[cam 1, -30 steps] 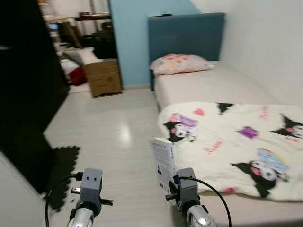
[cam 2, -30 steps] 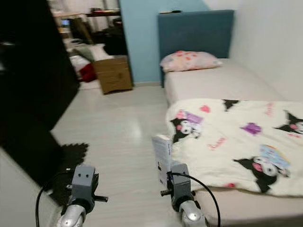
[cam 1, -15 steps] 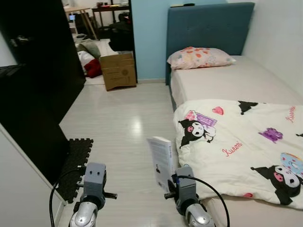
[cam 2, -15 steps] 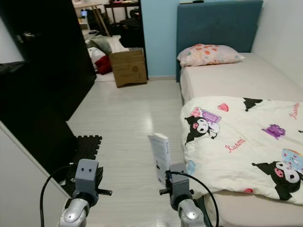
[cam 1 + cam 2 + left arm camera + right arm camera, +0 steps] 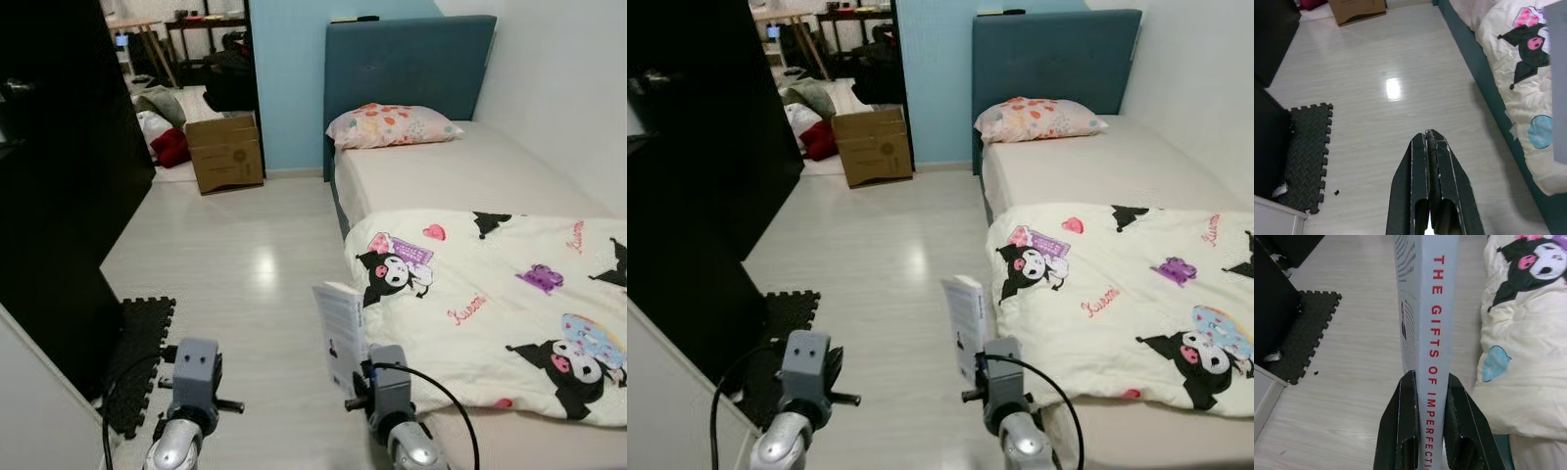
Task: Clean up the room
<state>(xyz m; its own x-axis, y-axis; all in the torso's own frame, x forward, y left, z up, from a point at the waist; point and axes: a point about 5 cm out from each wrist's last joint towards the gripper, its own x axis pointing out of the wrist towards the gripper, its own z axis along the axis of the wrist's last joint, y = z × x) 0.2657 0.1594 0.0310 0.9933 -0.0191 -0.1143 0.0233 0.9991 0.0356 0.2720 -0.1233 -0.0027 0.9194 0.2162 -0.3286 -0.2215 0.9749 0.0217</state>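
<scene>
Setting: a bedroom with a pale wood-look floor (image 5: pixel 235 264) and a bed with a teal padded headboard (image 5: pixel 409 59) along the right wall.
Bed: a floral pillow (image 5: pixel 392 125) lies at the head; a cream blanket printed with black cartoon characters (image 5: pixel 490 304) covers the near half and hangs over the edge.
Right gripper (image 5: pixel 1431 396): its two black fingers are clamped on the spine end of a pale grey paperback book with red spine lettering (image 5: pixel 1426 308).
Book position: held upright in front of the robot, above the floor and just beside the blanket's hanging edge, touching neither.
Left gripper (image 5: pixel 1430 147): fingers pressed together, holding nothing, poised over bare floor.
Other items: a black foam puzzle mat (image 5: pixel 137 357) lies on the floor at the left beside a tall black wardrobe (image 5: pixel 59 176); a brown cardboard box (image 5: pixel 225 154) sits in the doorway beyond.
Step in hand: probably carrying the book to a proper storage place; none is identifiable.
Doing it well: keep the grip firm, since the tall book could lever out of the fingers; hold it level while walking, steer clear of the blanket edge, and avoid tripping on the mat.
</scene>
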